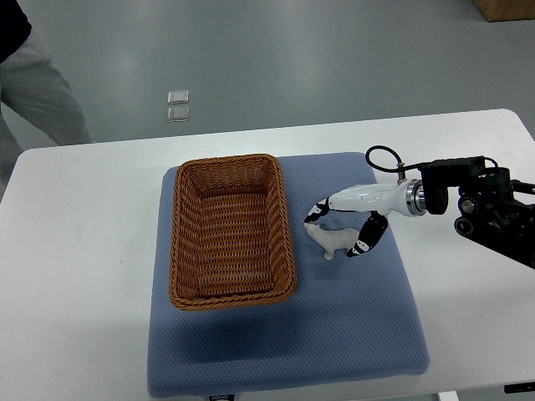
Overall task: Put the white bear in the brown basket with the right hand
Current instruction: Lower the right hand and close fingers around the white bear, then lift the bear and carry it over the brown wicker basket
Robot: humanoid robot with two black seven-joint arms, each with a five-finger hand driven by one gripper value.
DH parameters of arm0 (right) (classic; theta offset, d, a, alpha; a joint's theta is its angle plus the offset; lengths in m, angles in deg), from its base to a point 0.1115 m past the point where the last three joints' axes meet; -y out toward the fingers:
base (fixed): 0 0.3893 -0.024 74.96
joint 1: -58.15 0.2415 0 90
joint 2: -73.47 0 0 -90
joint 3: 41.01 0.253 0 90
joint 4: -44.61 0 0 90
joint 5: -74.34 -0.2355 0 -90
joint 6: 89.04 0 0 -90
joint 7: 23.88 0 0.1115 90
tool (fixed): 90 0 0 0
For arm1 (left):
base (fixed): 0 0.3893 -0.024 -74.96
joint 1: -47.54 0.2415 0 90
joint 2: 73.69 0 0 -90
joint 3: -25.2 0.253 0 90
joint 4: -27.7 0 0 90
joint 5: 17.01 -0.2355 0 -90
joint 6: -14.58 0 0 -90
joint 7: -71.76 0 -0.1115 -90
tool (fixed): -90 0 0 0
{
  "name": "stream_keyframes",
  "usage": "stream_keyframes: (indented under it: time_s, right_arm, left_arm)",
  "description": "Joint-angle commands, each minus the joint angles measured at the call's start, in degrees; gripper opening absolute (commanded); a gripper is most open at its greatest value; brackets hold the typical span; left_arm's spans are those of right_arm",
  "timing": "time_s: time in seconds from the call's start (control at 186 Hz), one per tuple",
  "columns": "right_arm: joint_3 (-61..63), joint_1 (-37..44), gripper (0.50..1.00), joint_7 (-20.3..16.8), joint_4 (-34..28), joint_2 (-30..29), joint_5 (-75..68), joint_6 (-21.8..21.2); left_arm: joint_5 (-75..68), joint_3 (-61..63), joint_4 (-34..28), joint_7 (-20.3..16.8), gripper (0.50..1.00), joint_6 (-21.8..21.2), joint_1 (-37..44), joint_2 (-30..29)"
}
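Observation:
A small white bear (pixel 332 241) lies on the blue mat (pixel 351 334), just right of the brown wicker basket (pixel 289 242). My right hand (pixel 338 231) reaches in from the right edge and hovers right over the bear. Its black-tipped fingers (pixel 318 210) sit by the bear's head, nearest the basket, and another fingertip (pixel 361 246) is at the bear's far end. The fingers are spread around the bear, which still rests on the mat. Nothing lies inside the basket. My left arm does not show.
The mat and basket rest on a white table (pixel 84 251). A person's grey trouser leg (pixel 42 92) stands beyond the table's far left corner. Two small square plates (pixel 177 106) lie on the grey floor behind the table.

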Motion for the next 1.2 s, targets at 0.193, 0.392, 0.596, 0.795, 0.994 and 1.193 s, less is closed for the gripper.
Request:
stream_keyframes:
  time_s: [0.193, 0.392, 0.596, 0.795, 0.994, 1.193]
  right_arm:
    - [0.08, 0.07, 0.689, 0.61, 0.05, 0.14, -0.18, 0.30]
    - [0.08, 0.25, 0.500, 1.06, -0.65, 0.84, -0.79, -0.05]
    - [0.34, 0.33, 0.500, 2.11, -0.74, 1.02, -0.97, -0.05]
    - [0.69, 0.86, 0.500, 2.11, -0.74, 1.81, -1.41, 0.03]
    - [2.54, 3.41, 0.500, 1.32, -0.74, 1.46, -1.85, -0.14]
    - [2.45, 9.30, 0.500, 1.32, -0.21, 0.67, -1.94, -0.41]
  left_arm:
    - [0.00, 0.00, 0.00, 0.00, 1.000, 0.00, 0.02, 0.00]
    - [0.00, -0.09, 0.00, 0.00, 1.000, 0.00, 0.02, 0.00]
    - [0.00, 0.00, 0.00, 0.00, 1.000, 0.00, 0.02, 0.00]
    - [0.00, 0.00, 0.00, 0.00, 1.000, 0.00, 0.02, 0.00]
    - [0.00, 0.00, 0.00, 0.00, 1.000, 0.00, 0.02, 0.00]
    - [0.00, 0.00, 0.00, 0.00, 1.000, 0.00, 0.02, 0.00]
